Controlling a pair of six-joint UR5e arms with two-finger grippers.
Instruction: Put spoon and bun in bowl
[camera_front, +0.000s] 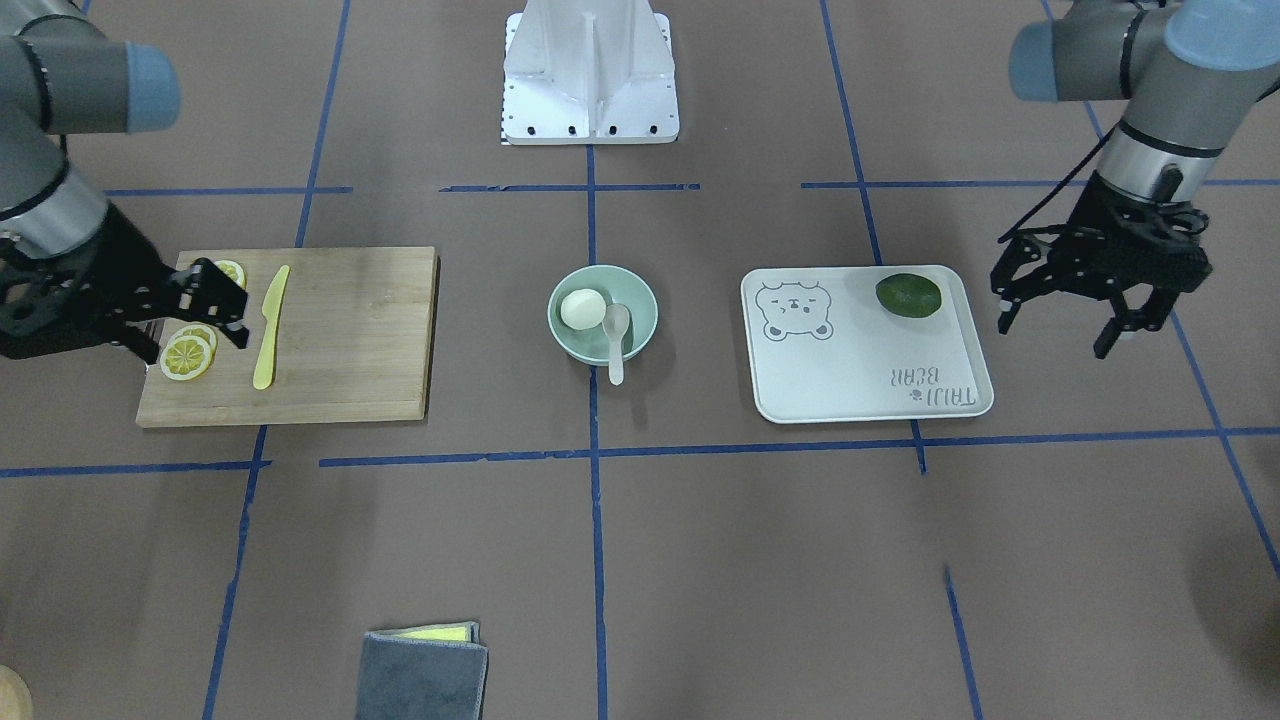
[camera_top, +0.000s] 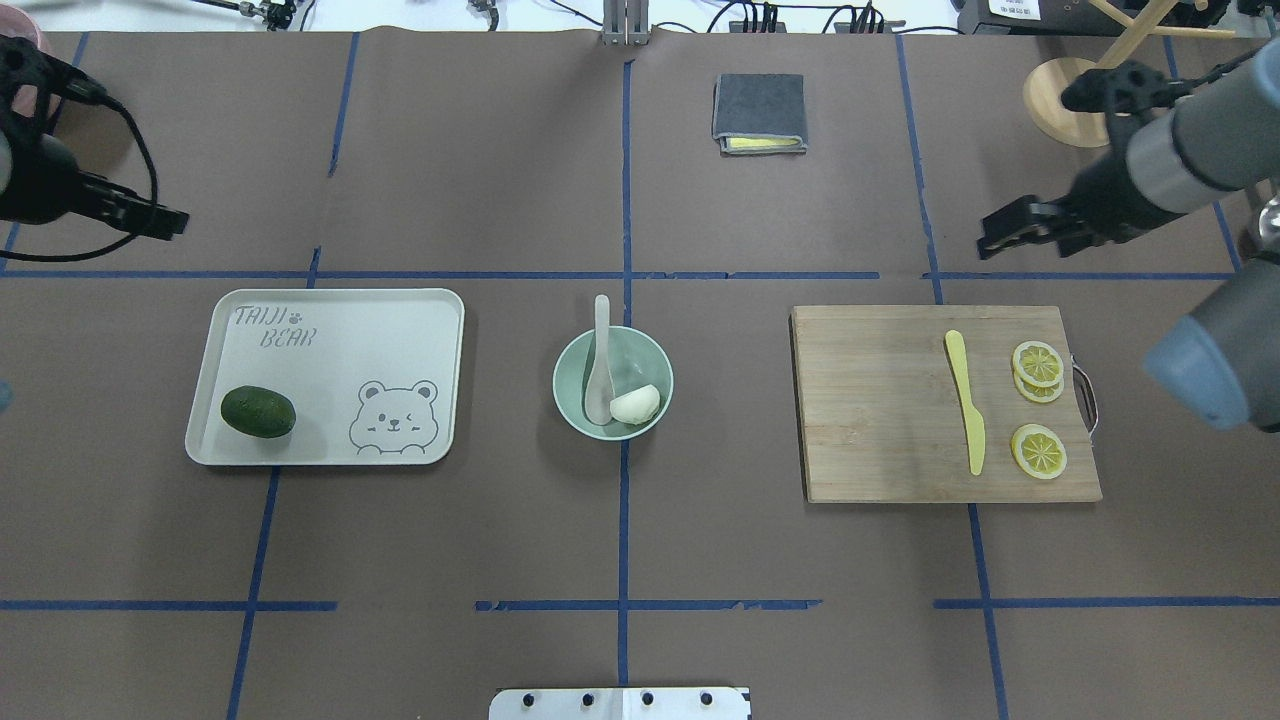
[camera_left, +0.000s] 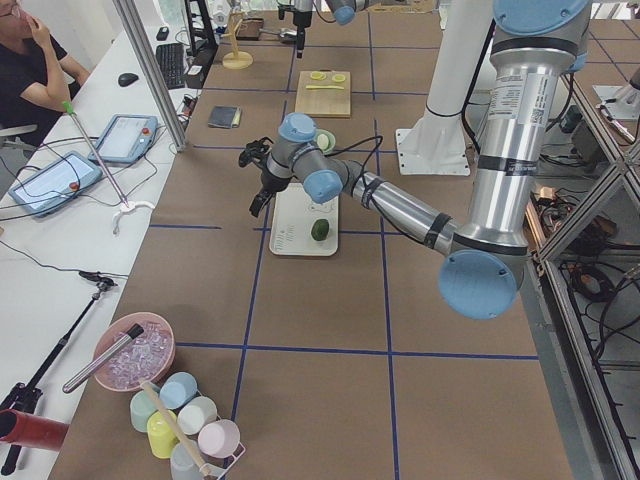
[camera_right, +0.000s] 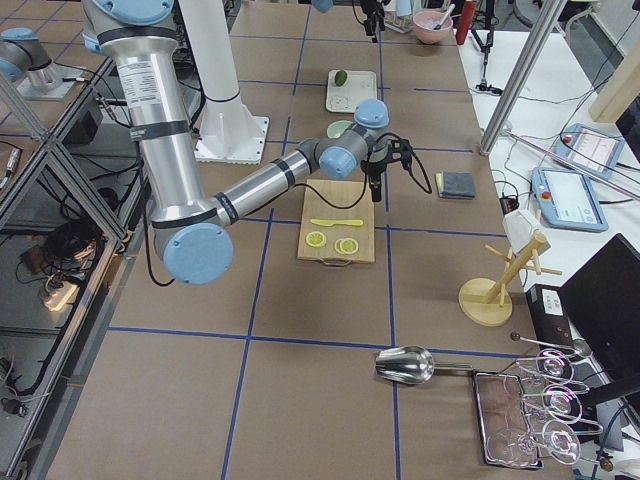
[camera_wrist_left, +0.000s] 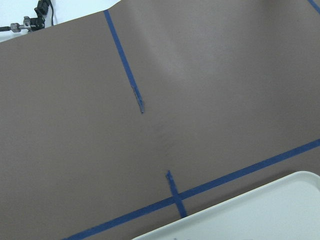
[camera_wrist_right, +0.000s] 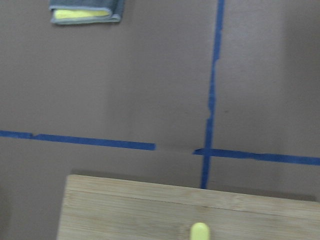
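Note:
The mint-green bowl (camera_front: 640, 300) (camera_top: 570, 400) stands at the table's middle. The white bun (camera_front: 582, 308) (camera_top: 636, 404) lies inside it. The pale spoon (camera_front: 617, 335) (camera_top: 600, 360) rests in the bowl beside the bun, with its handle sticking out over the rim. My left gripper (camera_front: 1053, 338) (camera_top: 160, 220) hovers open and empty beyond the tray's outer side, far from the bowl. My right gripper (camera_front: 195, 345) (camera_top: 1000, 235) is open and empty, raised near the cutting board's outer end by the lemon slices.
A white bear tray (camera_front: 870, 380) holds a dark green avocado (camera_front: 908, 296). A wooden cutting board (camera_front: 350, 330) carries a yellow knife (camera_front: 270, 325) and lemon slices (camera_front: 187, 355). A folded grey cloth (camera_front: 425, 675) lies at the operators' edge. The robot base (camera_front: 590, 80) stands behind the bowl.

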